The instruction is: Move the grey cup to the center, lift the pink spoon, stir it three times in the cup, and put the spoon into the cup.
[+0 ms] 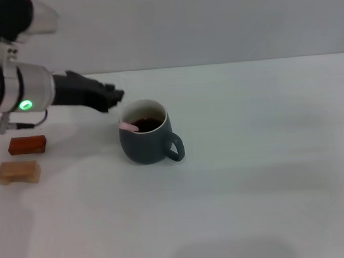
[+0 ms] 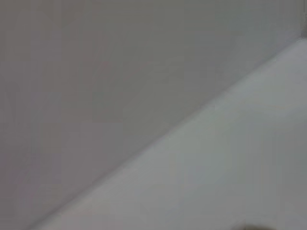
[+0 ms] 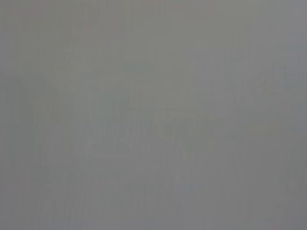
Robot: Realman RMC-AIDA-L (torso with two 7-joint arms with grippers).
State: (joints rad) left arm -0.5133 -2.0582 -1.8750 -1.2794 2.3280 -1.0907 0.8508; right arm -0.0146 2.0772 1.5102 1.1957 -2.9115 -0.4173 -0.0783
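Note:
The grey cup (image 1: 147, 138) stands upright on the white table (image 1: 252, 176), a little left of the middle, its loop handle pointing right and toward me. Dark liquid fills it. The pink spoon (image 1: 128, 127) lies inside the cup, its pale pink handle leaning on the left rim and its bowl hidden in the liquid. My left gripper (image 1: 114, 99) hovers just up and left of the cup's rim, nearly closed, holding nothing and clear of the spoon. The left wrist view shows only wall and bare table. My right gripper is out of view.
A red block (image 1: 27, 145) and a tan wooden block (image 1: 20, 172) lie at the table's left edge, below my left arm. The table's back edge meets a plain grey wall.

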